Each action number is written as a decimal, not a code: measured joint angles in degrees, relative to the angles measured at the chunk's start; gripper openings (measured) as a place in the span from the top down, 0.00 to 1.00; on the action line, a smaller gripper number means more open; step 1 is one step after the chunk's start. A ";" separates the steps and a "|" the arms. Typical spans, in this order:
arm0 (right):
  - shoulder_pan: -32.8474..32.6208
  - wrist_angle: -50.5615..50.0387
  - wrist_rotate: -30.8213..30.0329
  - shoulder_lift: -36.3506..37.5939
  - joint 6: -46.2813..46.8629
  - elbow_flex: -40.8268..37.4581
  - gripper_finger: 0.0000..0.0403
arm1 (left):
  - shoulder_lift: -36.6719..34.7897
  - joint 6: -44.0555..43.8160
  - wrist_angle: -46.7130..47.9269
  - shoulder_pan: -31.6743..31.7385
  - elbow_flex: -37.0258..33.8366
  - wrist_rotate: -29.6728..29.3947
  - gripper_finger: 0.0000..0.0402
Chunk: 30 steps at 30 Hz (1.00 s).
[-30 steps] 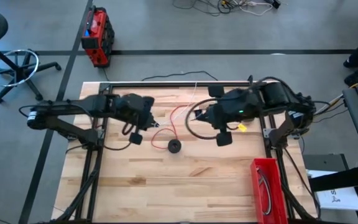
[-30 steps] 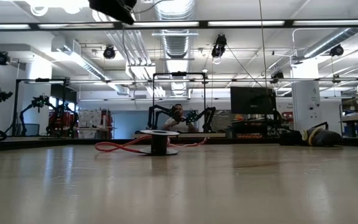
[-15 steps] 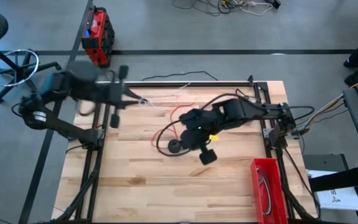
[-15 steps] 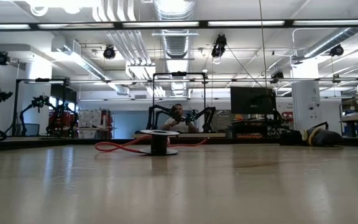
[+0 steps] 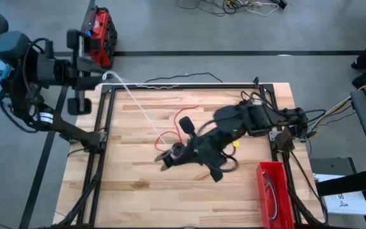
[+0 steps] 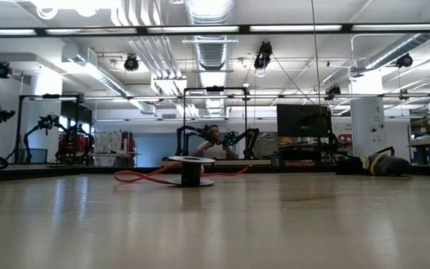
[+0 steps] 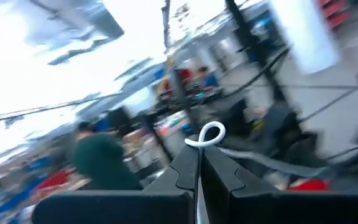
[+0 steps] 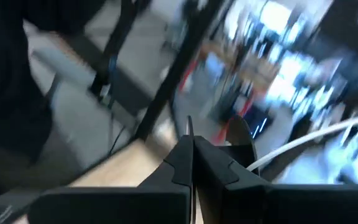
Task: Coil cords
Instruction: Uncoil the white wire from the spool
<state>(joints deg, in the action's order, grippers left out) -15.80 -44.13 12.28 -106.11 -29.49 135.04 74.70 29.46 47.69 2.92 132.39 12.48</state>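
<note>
White cord [image 5: 135, 105] runs taut from the left gripper [image 5: 97, 77], whose fingers are pinched together on its looped end beyond the table's [image 5: 138, 191] far left corner. It runs across to the right gripper [image 5: 170, 156], held up above the table, fingers pressed together. Red cord [image 5: 173, 127] lies loose behind the spool. Coiling looks barely begun.

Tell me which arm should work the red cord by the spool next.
Right. The right gripper is up above the table but nearer the spool and red cord; the left gripper, shut on the white cord, is beyond the table's far-left corner.
</note>
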 joint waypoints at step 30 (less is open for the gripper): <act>17.02 -12.53 -25.56 -3.27 8.95 -3.91 1.00 | 3.97 -23.21 41.69 0.76 -6.28 -25.13 1.00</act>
<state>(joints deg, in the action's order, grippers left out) 1.22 -56.65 -13.28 -109.38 -20.55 131.13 78.67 6.26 89.38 3.68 126.11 -12.65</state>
